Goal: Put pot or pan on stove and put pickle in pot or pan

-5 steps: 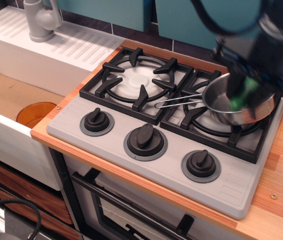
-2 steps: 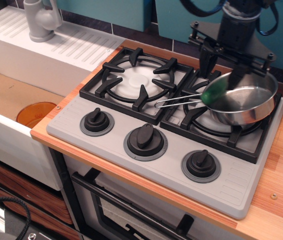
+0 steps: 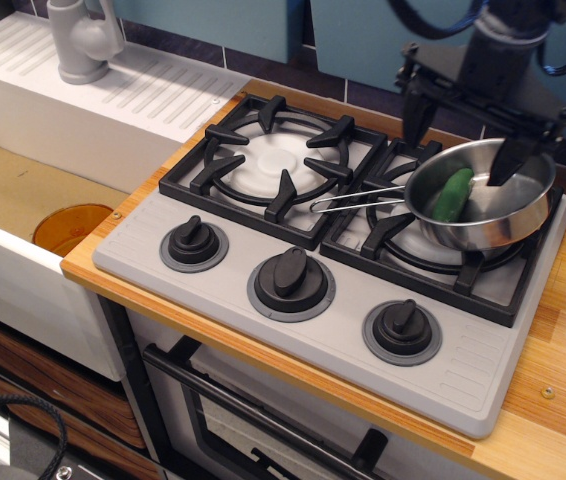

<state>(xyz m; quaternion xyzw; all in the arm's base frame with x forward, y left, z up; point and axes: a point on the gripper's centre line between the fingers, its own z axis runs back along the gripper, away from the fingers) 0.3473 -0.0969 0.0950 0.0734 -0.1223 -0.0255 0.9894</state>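
Stainless steel catches the light on the small shallow frying pan, which sits on the black grate over the right burner of the grey two-burner toy stove, toward the back right corner of the wooden worktop. Its thin wire-loop handle points left, toward the other burner. The small green finger-shaped toy pickle lies inside the pan, against its left wall.

Only this one view is given. The black gripper hangs above the pan's back rim, its jaws spread wide and holding nothing, apart from the pickle.

By its looks the pickle is light and stiff, with a surface that may slide on steel; gripping across its middle seems safest. The pan looks light and rigid, its polished rim slippery, and the wire handle a thin hold.
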